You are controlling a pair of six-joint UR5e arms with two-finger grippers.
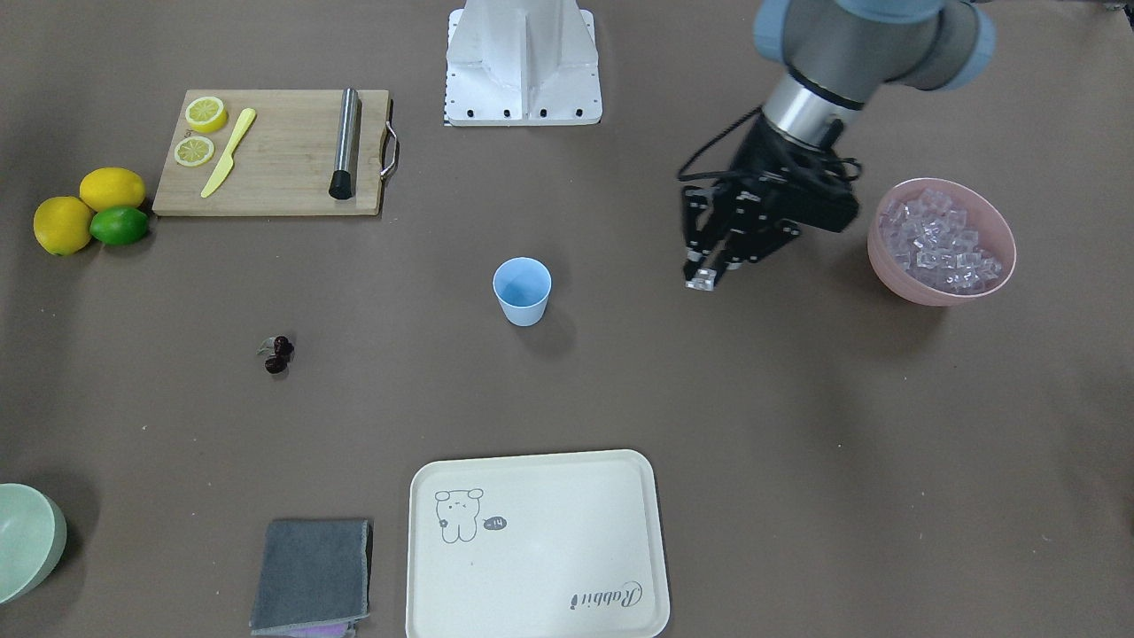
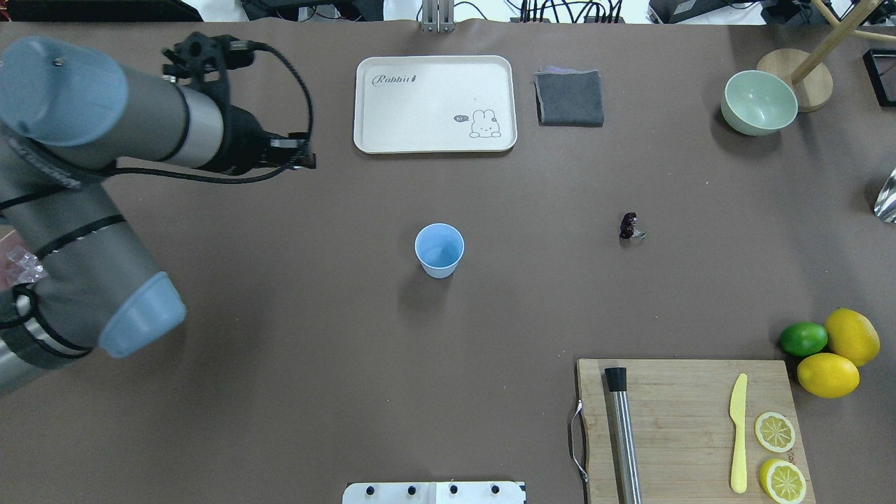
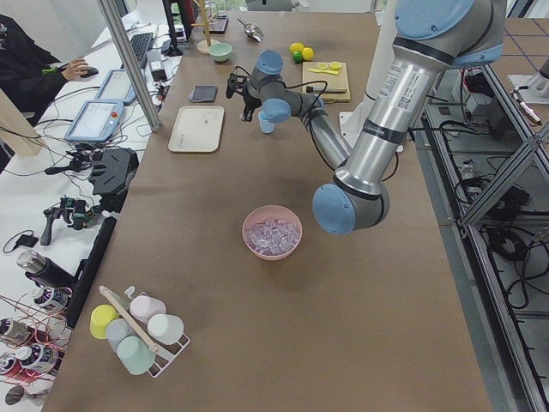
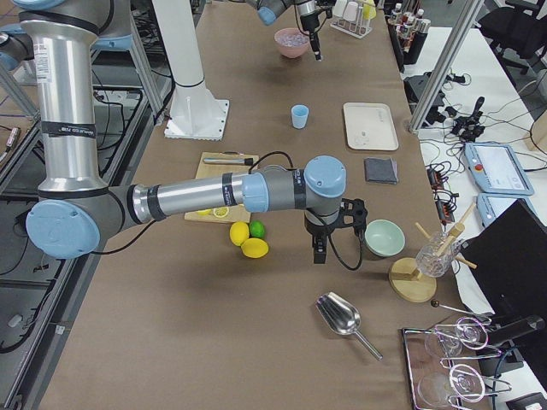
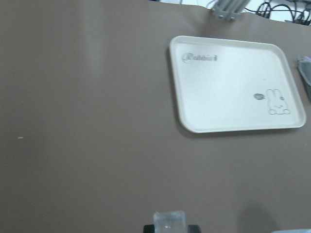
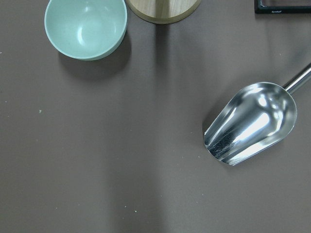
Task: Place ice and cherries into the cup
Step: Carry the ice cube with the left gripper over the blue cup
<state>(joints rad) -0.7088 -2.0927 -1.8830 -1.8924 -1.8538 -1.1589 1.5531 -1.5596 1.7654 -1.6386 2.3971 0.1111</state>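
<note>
The left gripper [image 1: 706, 273] is clamped on one ice cube [image 1: 700, 283], near the pink bowl [image 1: 926, 296]. The cup [image 1: 522, 291] – seemingly empty – stands mid-table, well apart toward the robot's right.

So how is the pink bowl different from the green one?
The pink bowl is heaped with ice; the green bowl is empty. The pink bowl sits on the robot's left side, near its left gripper; the green bowl sits far off on its right, beside a wooden stand. Both are plain, round and upright.
</note>
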